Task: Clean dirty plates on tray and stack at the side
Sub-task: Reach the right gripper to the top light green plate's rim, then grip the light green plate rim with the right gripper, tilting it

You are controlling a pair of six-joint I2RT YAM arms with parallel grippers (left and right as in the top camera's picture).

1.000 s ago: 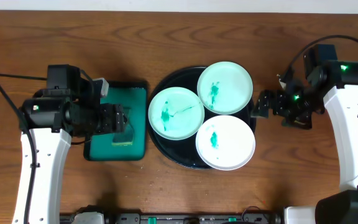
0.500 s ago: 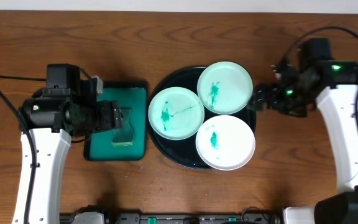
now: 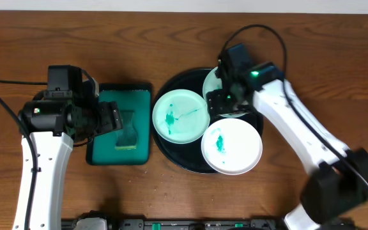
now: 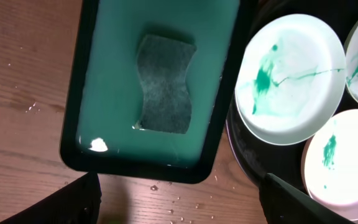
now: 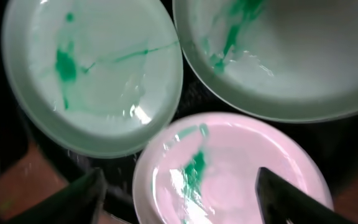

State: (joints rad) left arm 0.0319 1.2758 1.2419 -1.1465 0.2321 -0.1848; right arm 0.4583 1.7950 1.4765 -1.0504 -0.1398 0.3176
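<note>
- The right claw [image 3: 220, 102] hangs over the round black tray [image 3: 171, 152]. Its 2 fingers stand wide apart and hold nothing.
- Straight under this claw is the left edge of the rear plate [image 5: 291, 56], which is pale mint with a green smear; the arm covers much of it in the overhead view.
- To the claw's left on the tray lies a 2nd plate [image 3: 181, 116], smeared with a green blotch and thin streaks.
- Toward the table's front edge from the claw lies the 3rd plate [image 3: 232, 145], whiter, with 1 small green mark near its middle.
- All 3 plates lie flat inside the tray, close together, none stacked.
- The left claw [image 4: 179, 208] is spread wide and empty above the rectangular green tray [image 3: 101, 145].
- A dark sponge [image 4: 163, 84] lies flat in that tray, just ahead of the left claw's fingers and apart from them.
- The green tray sits just beside the black tray on the wooden table [image 3: 171, 38].
</note>
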